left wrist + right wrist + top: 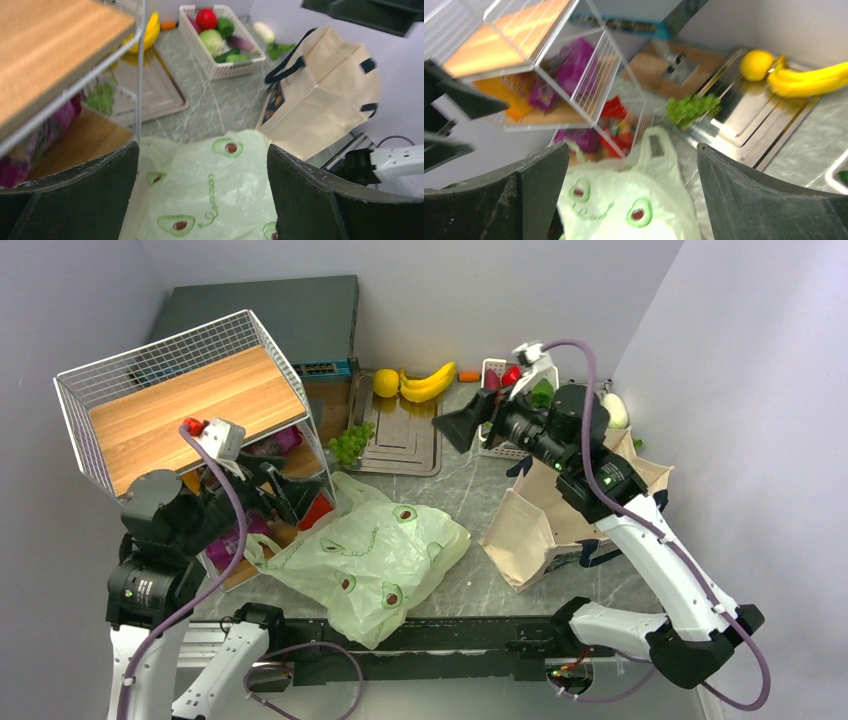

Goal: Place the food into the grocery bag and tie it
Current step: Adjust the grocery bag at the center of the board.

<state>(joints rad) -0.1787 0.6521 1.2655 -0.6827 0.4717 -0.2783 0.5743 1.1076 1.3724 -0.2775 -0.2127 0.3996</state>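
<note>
The pale-green grocery bag (365, 555) printed with avocados lies crumpled and flat on the table's near middle. Green grapes (350, 443), a lemon (386, 382) and bananas (428, 383) rest on a metal tray (400, 440) at the back. My left gripper (283, 492) hovers open over the bag's left side; in the left wrist view the bag (220, 190) shows between its fingers (75, 200). My right gripper (458, 428) hangs open above the tray's right edge. The right wrist view looks down at the bag (624, 205), the grapes (691, 107), the lemon (756, 65) and the bananas (809, 80).
A wire rack (180, 400) with a wooden shelf and packets stands at the left. A beige canvas tote (560, 510) with dark handles sits at the right. A white basket (220, 65) of vegetables stands at the back, behind the right arm.
</note>
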